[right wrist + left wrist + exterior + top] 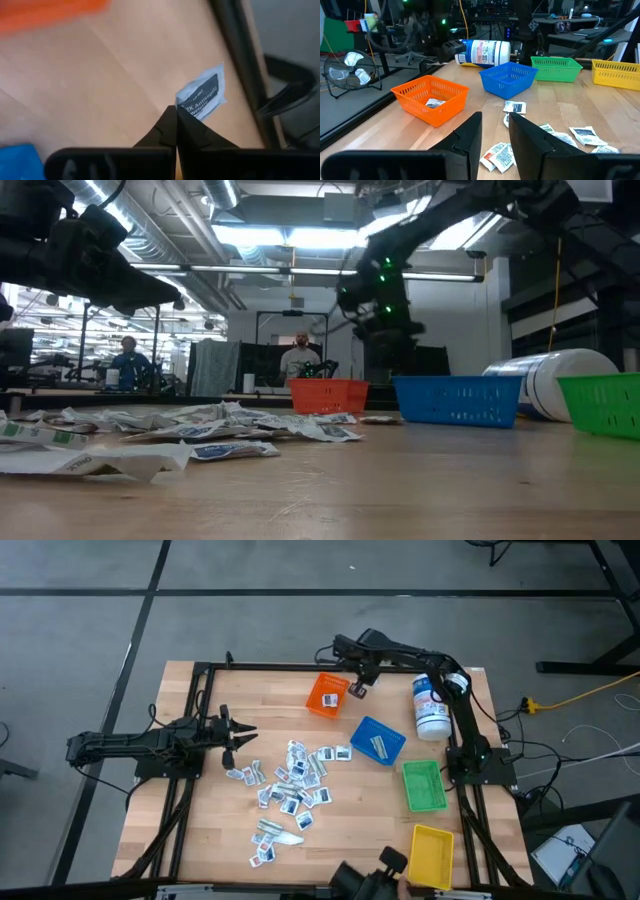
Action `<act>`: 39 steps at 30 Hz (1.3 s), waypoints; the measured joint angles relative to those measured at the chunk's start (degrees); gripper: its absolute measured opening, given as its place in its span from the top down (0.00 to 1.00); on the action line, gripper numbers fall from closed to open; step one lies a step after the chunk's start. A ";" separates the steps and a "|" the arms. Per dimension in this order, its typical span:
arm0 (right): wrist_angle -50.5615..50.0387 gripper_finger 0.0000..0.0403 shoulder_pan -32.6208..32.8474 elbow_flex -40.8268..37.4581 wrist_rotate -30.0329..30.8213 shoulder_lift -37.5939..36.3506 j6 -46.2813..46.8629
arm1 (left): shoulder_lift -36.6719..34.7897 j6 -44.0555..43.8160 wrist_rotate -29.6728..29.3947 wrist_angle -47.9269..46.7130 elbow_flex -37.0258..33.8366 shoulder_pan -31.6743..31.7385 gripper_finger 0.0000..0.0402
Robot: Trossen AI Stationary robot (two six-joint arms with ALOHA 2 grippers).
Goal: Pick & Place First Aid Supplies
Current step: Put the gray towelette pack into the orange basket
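Observation:
The first aid supplies are small white packets. Many lie in a heap mid-table, and one lies inside the orange bin. My right gripper hangs over the table's far side, just right of the orange bin, shut on one packet. My left gripper waits open at the table's left edge, pointing level toward the heap and touching nothing. My right gripper pinches one packet by its lower edge between its two fingertips. The fingers come steeply from above. The packet juts out past the fingertips, lifted clear of the wooden tabletop.
A blue bin, a green bin and a yellow bin stand along the right side. A white canister lies near the far right corner. A black frame borders the table. People sit in the room beyond.

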 joint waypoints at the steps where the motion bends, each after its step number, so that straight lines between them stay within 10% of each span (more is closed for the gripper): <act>1: -0.02 1.00 0.85 0.96 0.55 0.00 -0.02 | 0.00 0.00 0.00 0.00 0.00 0.00 0.77; 19: 10.34 1.00 14.40 3.58 4.47 -0.07 -16.99 | 0.02 0.00 0.00 0.00 0.00 0.00 0.77; 39: 13.14 0.98 15.44 3.55 -3.43 -0.13 -19.71 | 0.02 0.00 0.00 0.01 0.00 0.01 0.77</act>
